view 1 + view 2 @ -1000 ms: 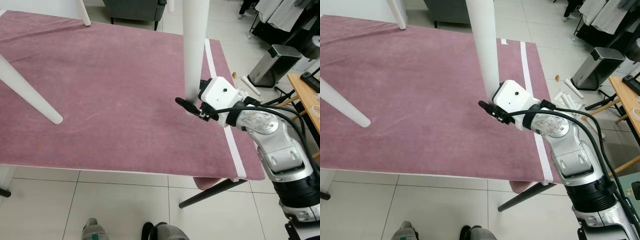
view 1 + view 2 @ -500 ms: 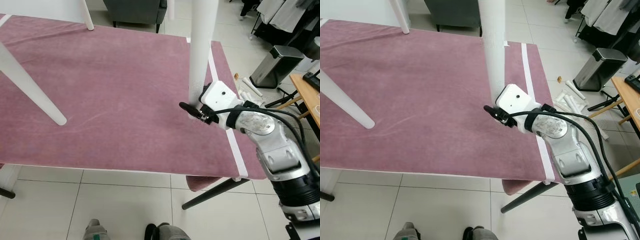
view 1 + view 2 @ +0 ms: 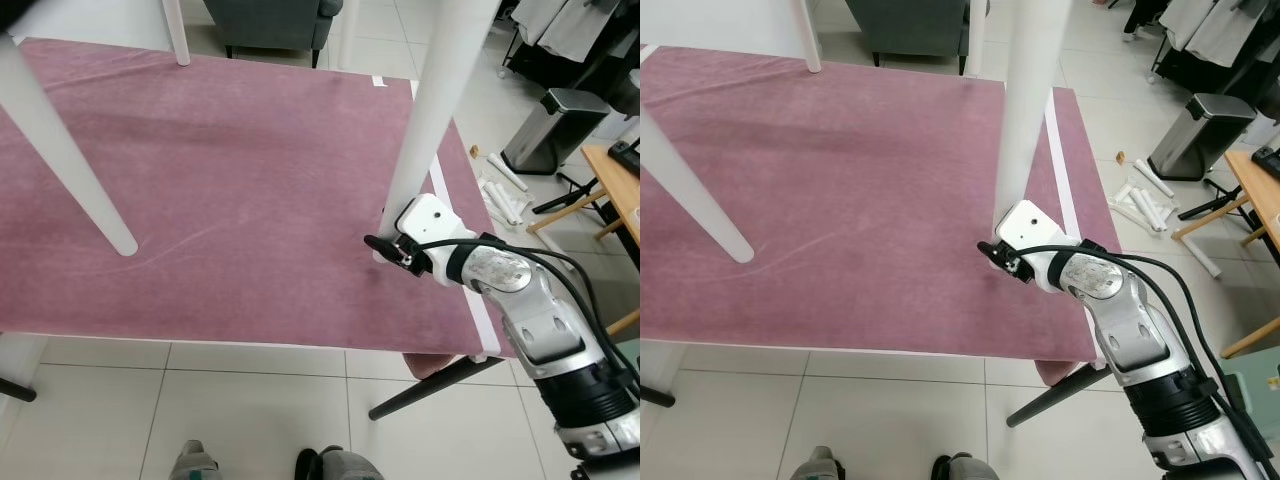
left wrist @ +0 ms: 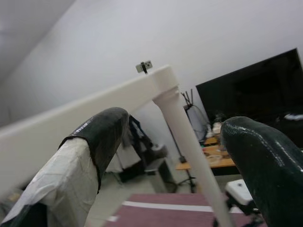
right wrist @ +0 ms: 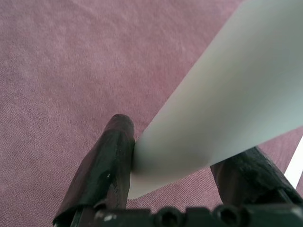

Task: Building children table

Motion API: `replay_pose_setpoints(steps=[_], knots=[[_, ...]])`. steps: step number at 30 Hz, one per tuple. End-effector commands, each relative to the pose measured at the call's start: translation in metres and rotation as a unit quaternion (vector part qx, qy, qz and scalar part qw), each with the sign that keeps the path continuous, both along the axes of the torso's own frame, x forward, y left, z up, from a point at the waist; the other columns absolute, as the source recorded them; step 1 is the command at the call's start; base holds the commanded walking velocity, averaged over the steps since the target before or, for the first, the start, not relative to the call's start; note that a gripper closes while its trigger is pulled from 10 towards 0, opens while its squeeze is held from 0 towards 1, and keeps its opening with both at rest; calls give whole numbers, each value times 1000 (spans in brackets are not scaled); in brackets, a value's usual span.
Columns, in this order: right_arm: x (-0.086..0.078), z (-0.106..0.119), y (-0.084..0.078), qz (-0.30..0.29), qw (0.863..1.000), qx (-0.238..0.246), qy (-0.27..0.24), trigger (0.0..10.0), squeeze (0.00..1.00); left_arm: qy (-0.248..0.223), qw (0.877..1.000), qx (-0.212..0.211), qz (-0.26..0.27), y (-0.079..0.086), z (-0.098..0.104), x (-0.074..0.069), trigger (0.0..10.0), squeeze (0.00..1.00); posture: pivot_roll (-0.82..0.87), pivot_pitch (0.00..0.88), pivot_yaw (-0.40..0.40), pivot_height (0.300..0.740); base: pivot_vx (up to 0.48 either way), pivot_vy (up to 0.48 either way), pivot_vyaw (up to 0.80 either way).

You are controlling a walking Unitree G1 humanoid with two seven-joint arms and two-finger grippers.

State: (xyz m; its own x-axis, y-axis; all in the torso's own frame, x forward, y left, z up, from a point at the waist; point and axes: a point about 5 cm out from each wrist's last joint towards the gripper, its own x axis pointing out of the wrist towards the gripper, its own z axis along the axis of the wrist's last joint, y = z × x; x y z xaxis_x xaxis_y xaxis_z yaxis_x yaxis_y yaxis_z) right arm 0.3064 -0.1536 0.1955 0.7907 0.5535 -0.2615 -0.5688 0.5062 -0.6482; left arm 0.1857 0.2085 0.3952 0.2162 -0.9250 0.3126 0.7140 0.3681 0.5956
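A white children's table stands on a table under a purple cloth. Its top is out of the head views. My right gripper is shut on the foot of its near right leg, just above the cloth; in the right wrist view the black fingers pinch the leg's end. Another leg rests its tip on the cloth at the left, and a third stands at the far edge. My left gripper is up beside the tabletop's corner, fingers apart and open.
The cloth table's right edge runs close by my right gripper. On the floor to the right are a steel bin and white loose parts. A wooden table lies far right, a grey armchair behind.
The held leg now leans with its upper part to the right; it stood nearly upright before. My right gripper stays shut on its foot, a little nearer the cloth's front edge.
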Motion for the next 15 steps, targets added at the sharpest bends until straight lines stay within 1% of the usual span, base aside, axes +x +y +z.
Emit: replay_pose_setpoints(steps=[1,2,3,4,5,6,7,8,11,12,13,14,15], knots=[[-5,-25,1,13,992,-129,0,10000,0,35,998,-45,21,-5,-5,-1,10000,0,186,152,-70,740,0,0,0],[-5,-25,1,13,992,-129,0,10000,0,35,998,-45,21,-5,-5,-1,10000,0,186,152,-70,740,0,0,0],[-5,-27,1,11,992,-128,1,10000,0,75,996,-49,19,-8,-22,3,10000,0,193,153,-70,740,0,0,0],[-4,-29,2,8,992,-122,2,10000,0,121,990,-49,47,-12,-50,15,10000,0,192,156,-72,740,0,0,0],[-4,-29,2,8,992,-122,2,10000,0,121,990,-49,47,-12,-50,15,10000,0,192,156,-72,740,0,0,0],[-3,-31,2,4,993,-118,1,10000,0,156,984,-44,73,-15,-73,22,10000,0,192,156,-73,740,0,0,0],[-2,-33,3,1,993,-115,-1,10000,0,184,975,-54,111,-15,-93,33,10000,0,191,158,-72,740,0,0,0],[-1,-35,3,-4,994,-111,-4,10000,0,198,968,-57,141,-15,-107,41,10000,0,191,158,-72,740,0,0,0],[0,-39,0,-17,994,-107,-10,10000,0,203,958,-64,193,-12,-122,53,10000,0,183,159,-71,740,0,0,0],[0,-41,-1,-25,995,-101,-9,10000,0,208,952,-74,211,-11,-127,57,10000,0,174,159,-65,740,0,0,0],[0,-41,-1,-25,995,-101,-9,10000,0,208,952,-74,211,-11,-127,57,10000,0,174,159,-65,740,0,0,0],[0,-45,-3,-36,996,-85,-10,10000,0,215,941,-91,243,-8,-135,65,10000,0,169,159,-61,740,0,0,0],[-1,-46,-3,-40,996,-78,-10,10000,0,219,936,-97,257,-7,-137,66,10000,0,169,159,-61,740,0,0,0]])
